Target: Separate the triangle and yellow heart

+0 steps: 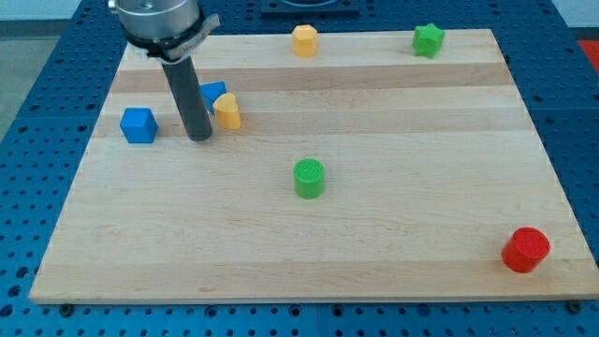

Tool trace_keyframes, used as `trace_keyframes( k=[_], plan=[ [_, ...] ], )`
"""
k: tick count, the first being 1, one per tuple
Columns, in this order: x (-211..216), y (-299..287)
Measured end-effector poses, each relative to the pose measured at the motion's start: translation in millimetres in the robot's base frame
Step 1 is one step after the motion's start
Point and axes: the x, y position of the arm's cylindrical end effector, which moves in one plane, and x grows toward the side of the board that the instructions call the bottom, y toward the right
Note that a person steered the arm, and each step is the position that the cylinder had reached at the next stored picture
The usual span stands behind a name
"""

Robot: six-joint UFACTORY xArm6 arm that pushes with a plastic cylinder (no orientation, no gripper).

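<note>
- my tip (198, 138), the lower end of the straight dark rod, rests on the pale wooden board (374, 243) near the view's upper left; the arm carries no pincer, so nothing is held
- the blue triangle block (213, 93) lies just right of the rod, partly hidden behind it; the yellow heart block (227, 111) touches the triangle's lower right side, just right of my tip
- the blue cube (138, 124) sits to the tip's left, apart from it
- an orange-yellow hexagonal block (304, 40) and a green star-shaped block (429, 39) sit along the view's top edge; a green cylinder (309, 178) stands near the board's middle; a red cylinder (526, 250) stands at the lower right corner
</note>
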Motion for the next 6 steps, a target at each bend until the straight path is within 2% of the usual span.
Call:
trace_keyframes(
  k=[3,5,6],
  plan=[
    [-92.9,-1.3],
    [-103.5,50.8],
    [-84.9,82.0]
  ],
)
